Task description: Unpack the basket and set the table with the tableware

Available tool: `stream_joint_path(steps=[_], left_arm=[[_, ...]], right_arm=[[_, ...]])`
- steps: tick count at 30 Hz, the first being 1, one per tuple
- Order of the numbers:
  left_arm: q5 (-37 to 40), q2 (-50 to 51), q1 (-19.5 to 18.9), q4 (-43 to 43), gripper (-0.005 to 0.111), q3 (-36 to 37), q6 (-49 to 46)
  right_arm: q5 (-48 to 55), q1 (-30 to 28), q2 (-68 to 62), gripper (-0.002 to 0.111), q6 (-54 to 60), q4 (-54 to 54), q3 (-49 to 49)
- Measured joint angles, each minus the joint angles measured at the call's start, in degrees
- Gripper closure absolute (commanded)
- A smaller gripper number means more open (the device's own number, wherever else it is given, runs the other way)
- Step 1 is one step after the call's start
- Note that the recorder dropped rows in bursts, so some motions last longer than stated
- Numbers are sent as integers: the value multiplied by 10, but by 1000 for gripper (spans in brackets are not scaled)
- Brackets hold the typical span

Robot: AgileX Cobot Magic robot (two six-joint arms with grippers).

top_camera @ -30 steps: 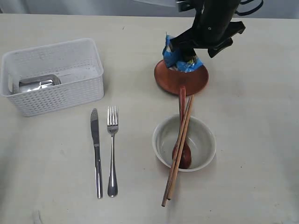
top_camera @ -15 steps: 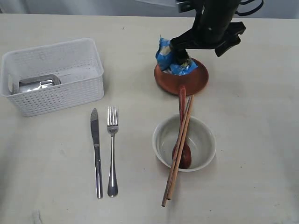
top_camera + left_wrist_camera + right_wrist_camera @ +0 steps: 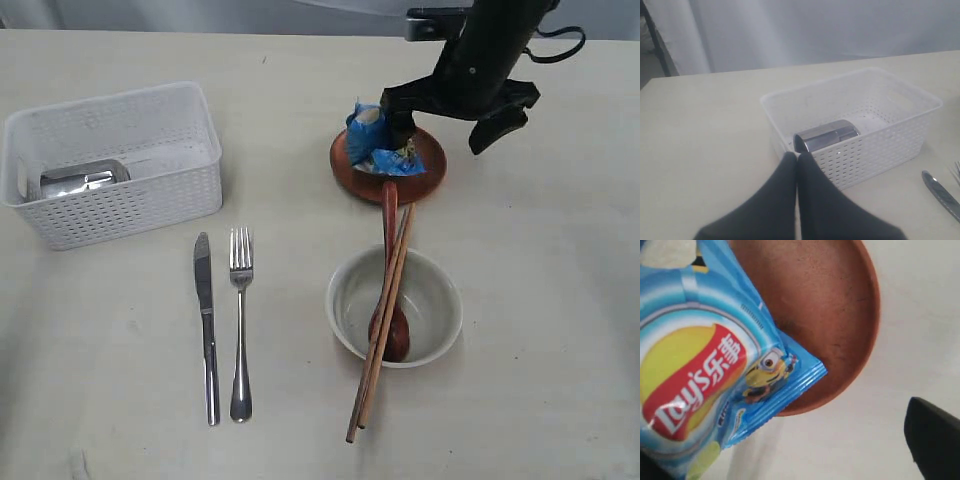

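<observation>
The blue chip bag (image 3: 378, 140) (image 3: 705, 360) rests on the round brown plate (image 3: 422, 176) (image 3: 830, 300), leaning over its left side. My right gripper (image 3: 446, 126) (image 3: 790, 460) hangs open above the plate, one finger beside the bag and the other (image 3: 935, 440) off the plate's right rim. The white basket (image 3: 110, 195) (image 3: 880, 145) holds the steel cup (image 3: 80, 178) (image 3: 827, 135) lying on its side. My left gripper (image 3: 797, 161) is shut and empty well above the table, pointing toward the basket; the exterior view does not show it.
Knife (image 3: 205, 320) (image 3: 940, 192) and fork (image 3: 240, 330) lie side by side in front of the basket. The pale bowl (image 3: 440, 310) holds the wooden spoon (image 3: 390, 215) and chopsticks (image 3: 375, 370), whose ends reach the plate. Bare table (image 3: 540, 300) lies to the right.
My right gripper has opened and shifted right, letting go of the chip bag, which now sits lower on the plate. The left side is unchanged.
</observation>
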State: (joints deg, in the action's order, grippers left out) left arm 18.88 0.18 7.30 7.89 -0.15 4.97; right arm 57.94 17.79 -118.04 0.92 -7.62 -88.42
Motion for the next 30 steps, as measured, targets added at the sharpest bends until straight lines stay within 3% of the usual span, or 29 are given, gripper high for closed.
stream_joint_path(steps=[4, 13, 22, 30], left_arm=[[0, 0, 0, 0, 107, 0, 0], [0, 0, 0, 0, 107, 0, 0], [0, 0, 0, 0, 107, 0, 0], [0, 0, 0, 0, 107, 0, 0]], right_arm=[[3, -20, 0, 5, 57, -51, 0], [3, -22, -10, 5, 41, 27, 0], [1, -26, -10, 5, 101, -52, -5], [-3, -27, -10, 3, 16, 5, -7]])
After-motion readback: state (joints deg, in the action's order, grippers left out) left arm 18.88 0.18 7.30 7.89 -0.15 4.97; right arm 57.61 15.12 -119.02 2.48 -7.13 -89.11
